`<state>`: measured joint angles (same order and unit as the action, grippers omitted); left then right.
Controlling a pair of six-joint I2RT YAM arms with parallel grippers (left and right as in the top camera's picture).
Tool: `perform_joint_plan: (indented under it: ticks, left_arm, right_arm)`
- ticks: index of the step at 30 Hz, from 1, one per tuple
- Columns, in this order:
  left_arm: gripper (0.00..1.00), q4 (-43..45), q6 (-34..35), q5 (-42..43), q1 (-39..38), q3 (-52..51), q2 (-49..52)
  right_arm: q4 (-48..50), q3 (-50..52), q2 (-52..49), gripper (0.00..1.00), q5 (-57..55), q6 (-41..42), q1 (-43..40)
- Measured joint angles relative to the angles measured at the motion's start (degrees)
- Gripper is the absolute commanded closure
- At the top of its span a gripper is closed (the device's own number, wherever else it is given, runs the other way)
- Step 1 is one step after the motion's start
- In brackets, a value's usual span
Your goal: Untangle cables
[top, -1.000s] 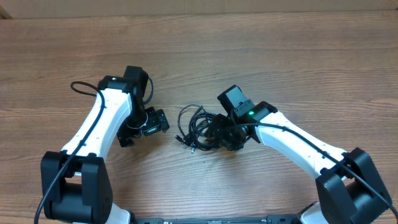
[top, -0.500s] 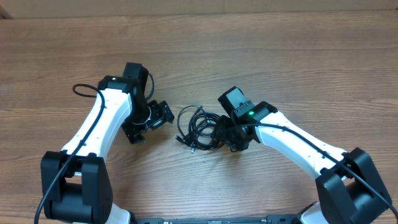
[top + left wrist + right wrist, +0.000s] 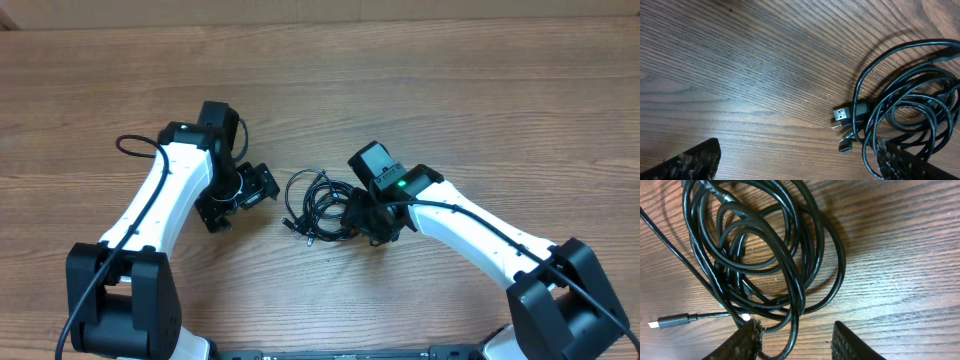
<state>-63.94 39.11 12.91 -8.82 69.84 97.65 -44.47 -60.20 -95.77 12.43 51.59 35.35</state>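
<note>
The cables lie as one tangled coil of thin black cords on the wooden table, between my two arms. The left gripper is just left of the coil, wide open and empty. Its right finger sits at the coil's lower edge. A silvery flat plug and a small oval plug stick out of the cables toward it. The right gripper is at the coil's right side, open. One loop of the cables runs between its fingers without being pinched. Another plug lies at the left.
A thicker black wire loops beside the left arm's white link. The right arm reaches in from the lower right. Both arm bases stand at the near table edge. A pale strip runs along the far edge.
The left gripper has turned and shifted up and right, closer to the coil. The right gripper has stayed at the coil's right side.
</note>
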Motion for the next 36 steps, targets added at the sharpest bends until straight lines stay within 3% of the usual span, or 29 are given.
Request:
perform_joint_plan:
  ticks: [17,36]
  left_arm:
    - [0.0,0.15,0.0,-0.31,-6.25,-0.02,0.0]
    - [0.0,2.27,0.17,-6.56,-6.95,-0.02,0.0]
  right_arm:
    - [0.68,0.0,0.0,0.7,-0.85,5.16,0.0]
    - [0.33,0.02,0.0,0.71,-0.22,5.44,0.37]
